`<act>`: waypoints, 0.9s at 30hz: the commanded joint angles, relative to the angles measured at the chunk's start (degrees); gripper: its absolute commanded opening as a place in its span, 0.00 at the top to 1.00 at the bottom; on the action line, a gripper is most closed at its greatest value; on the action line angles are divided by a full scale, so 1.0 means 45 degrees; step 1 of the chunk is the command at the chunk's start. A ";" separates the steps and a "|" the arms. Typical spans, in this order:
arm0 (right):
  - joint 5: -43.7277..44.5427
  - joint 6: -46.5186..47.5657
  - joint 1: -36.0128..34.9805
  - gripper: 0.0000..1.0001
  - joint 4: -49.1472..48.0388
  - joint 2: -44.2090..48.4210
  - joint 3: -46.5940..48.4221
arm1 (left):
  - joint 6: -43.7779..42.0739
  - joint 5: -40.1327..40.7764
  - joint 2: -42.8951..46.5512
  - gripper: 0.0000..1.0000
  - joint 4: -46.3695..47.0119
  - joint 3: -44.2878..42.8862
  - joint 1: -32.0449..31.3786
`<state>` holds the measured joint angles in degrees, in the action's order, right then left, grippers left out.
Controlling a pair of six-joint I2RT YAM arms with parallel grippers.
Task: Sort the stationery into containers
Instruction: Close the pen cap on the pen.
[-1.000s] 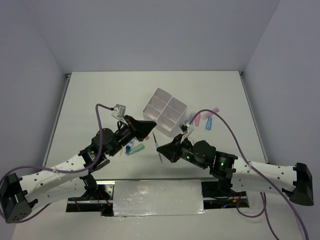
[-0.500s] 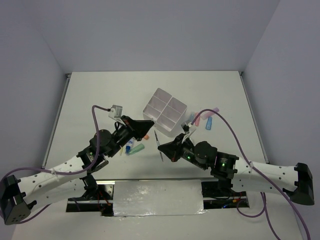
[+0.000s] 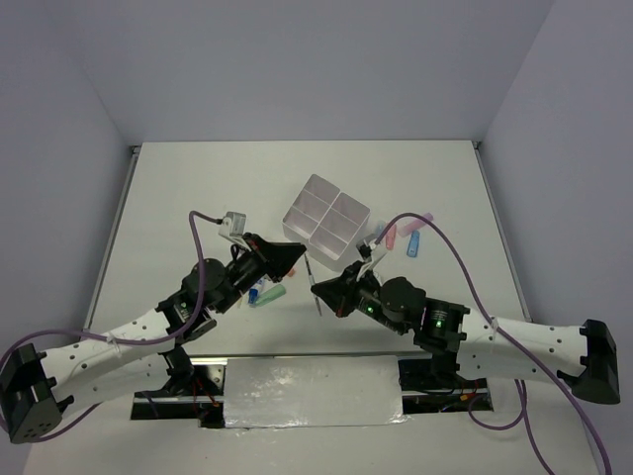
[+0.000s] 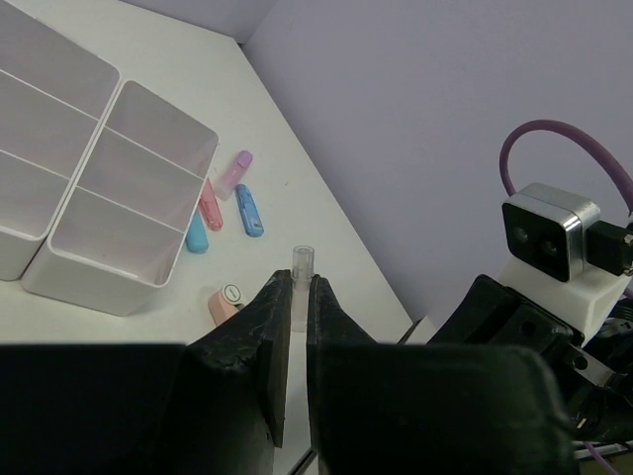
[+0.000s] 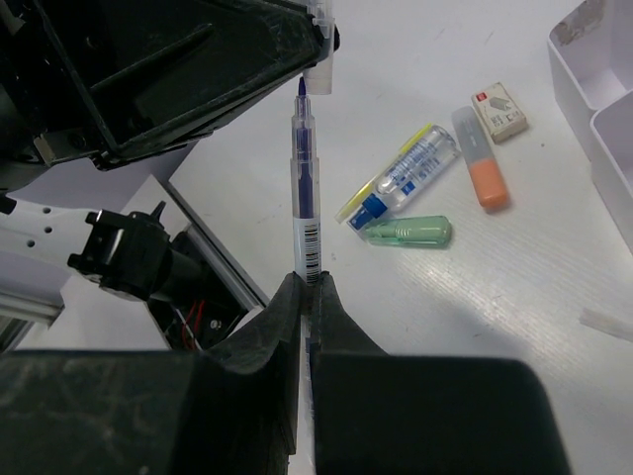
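Over the desk (image 3: 198, 178), between the white box (image 4: 109, 282) and the near edge, our right gripper (image 5: 307, 287) is clamped tight on the uncapped pen (image 5: 306, 188). Our left gripper (image 4: 300, 297) pinches the clear cap (image 4: 302, 259), nearly closed, just beside the pen tip. We line the cap mouth up with the tip, then push slowly and straight.

Right jaws and pen (image 5: 305, 198) a little further left; left jaws and clear cap (image 4: 302, 282) slightly nearer the pen tip

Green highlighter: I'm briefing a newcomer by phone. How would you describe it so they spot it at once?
Find the white divided box mid-table. A small cluster of stationery lies to its near-left. There, beside the blue-capped tube, is the green highlighter: stubby, and the only green thing.
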<state>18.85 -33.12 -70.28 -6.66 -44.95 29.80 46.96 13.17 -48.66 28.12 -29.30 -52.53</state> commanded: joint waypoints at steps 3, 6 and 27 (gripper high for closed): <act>0.0362 0.0154 -0.0105 1.00 -0.0103 -0.0304 0.0741 | 0.0209 0.0023 0.0052 1.00 0.1017 0.0007 -0.0025; 0.0245 0.0135 -0.0105 1.00 -0.0220 -0.0265 0.0702 | 0.0151 0.0237 0.0189 1.00 0.0842 -0.0032 -0.0025; 0.0127 -0.0022 -0.0124 1.00 -0.0005 -0.0793 0.1014 | -0.0103 0.0804 0.0541 1.00 0.0041 -0.0481 -0.0025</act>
<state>18.85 -33.17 -70.28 -5.80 -48.53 31.27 46.81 16.45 -47.05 26.06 -29.26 -52.53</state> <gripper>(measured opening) 0.037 0.192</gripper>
